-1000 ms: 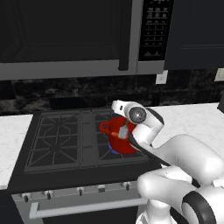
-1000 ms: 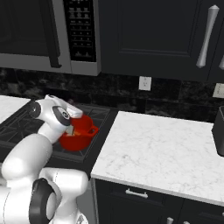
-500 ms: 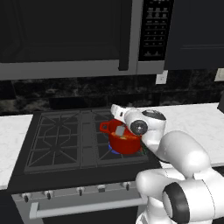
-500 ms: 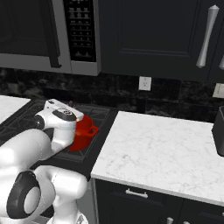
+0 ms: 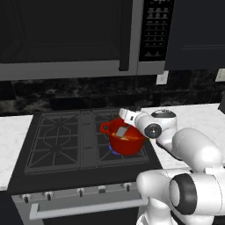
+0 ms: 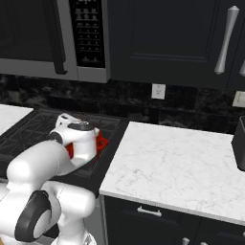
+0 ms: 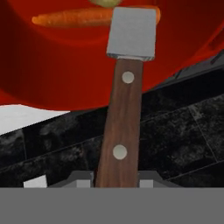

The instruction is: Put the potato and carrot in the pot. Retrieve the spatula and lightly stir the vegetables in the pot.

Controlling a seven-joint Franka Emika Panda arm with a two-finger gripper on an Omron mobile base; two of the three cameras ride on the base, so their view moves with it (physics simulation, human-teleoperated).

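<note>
1. Left base view: since a second ago the arm has shifted slightly right, keeping the spatula (image 5: 121,131) in the pot (image 5: 125,139) at frame centre.
2. Right base view: pot (image 6: 100,142) peeks out left of centre behind the arm.
3. Hand view: gripper (image 7: 116,179) clenched on spatula (image 7: 127,83); carrot (image 7: 70,18) and potato (image 7: 105,2) lie inside at top. Only stirring remains.

pot (image 6: 100,142) red, behind arm | on stove (image 6: 28,129) | beside counter (image 6: 182,162)

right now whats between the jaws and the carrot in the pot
In the hand view, the spatula held by the gripper spans that stretch, its grey blade reaching over the pot rim to the carrot.
</note>
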